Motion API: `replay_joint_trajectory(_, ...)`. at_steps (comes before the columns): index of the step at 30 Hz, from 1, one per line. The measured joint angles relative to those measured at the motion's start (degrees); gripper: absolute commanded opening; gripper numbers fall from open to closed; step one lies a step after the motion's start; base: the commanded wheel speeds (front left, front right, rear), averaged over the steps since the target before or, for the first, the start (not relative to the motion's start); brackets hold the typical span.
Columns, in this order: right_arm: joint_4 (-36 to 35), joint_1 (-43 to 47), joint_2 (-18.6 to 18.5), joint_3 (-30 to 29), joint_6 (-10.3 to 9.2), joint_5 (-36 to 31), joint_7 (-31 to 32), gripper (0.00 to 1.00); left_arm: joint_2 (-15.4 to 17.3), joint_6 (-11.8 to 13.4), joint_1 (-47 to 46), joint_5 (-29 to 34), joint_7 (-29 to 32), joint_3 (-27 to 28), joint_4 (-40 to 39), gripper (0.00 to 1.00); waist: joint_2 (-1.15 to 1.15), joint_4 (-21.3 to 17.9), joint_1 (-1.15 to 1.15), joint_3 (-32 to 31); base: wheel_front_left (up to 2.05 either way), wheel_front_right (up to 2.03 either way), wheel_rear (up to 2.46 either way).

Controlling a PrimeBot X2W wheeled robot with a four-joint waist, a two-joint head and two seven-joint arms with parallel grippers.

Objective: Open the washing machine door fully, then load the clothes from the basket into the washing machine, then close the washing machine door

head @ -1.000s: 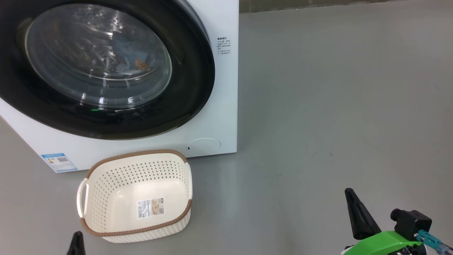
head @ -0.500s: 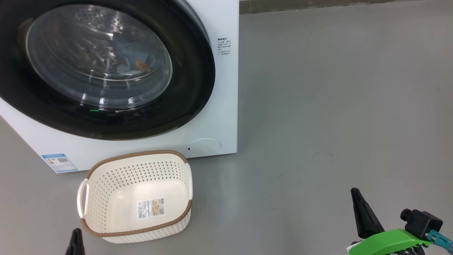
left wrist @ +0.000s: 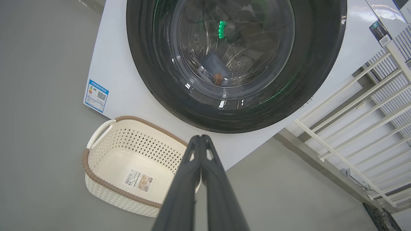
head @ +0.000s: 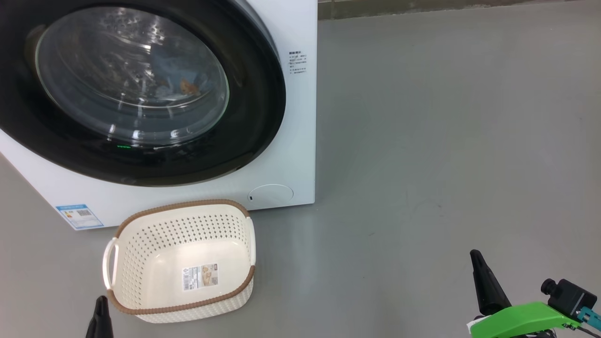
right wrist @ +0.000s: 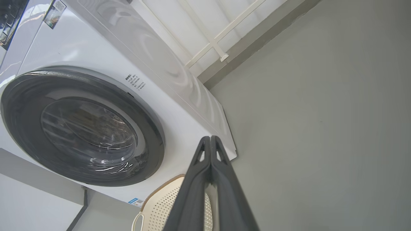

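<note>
1. The washing machine door [head: 136,89] sits shut, cropped at 9 and 12 o'clock.
2. The clothes [head: 164,70] show dimly through its glass.
3. The basket [head: 183,206] stands at its 6 o'clock.
4. The left gripper [left wrist: 200,138] and right gripper [right wrist: 210,138] are pinched together, grasping nothing.

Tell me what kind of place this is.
Probably a laundry area or appliance test room: a white front-loading washing machine on a bare grey floor, a cream basket before it, white railing beside.
</note>
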Motion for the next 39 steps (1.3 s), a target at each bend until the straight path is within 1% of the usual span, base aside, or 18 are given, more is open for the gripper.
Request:
replay_joint_trajectory(25,0.0,-0.3,0.0,-1.6,-0.01,16.3,4.3,0.00,0.1,0.0,-3.0,-16.6,4.4,-0.3,1.8,0.00,0.00,0.1,0.00,-0.3,0.00,0.00,0.00)
replay_joint_trajectory(26,0.0,-0.4,0.0,-1.7,-0.02,18.7,4.7,0.00,0.1,0.0,-3.0,-18.7,4.8,-0.3,1.9,0.00,0.00,0.1,0.00,-0.3,0.00,0.00,0.00)
replay_joint_trajectory(39,0.0,-0.6,0.0,-2.4,-0.07,26.7,6.8,0.00,0.1,0.0,-5.1,-26.9,6.9,-0.5,2.9,0.00,0.00,0.1,0.00,-0.5,0.00,0.00,0.00)
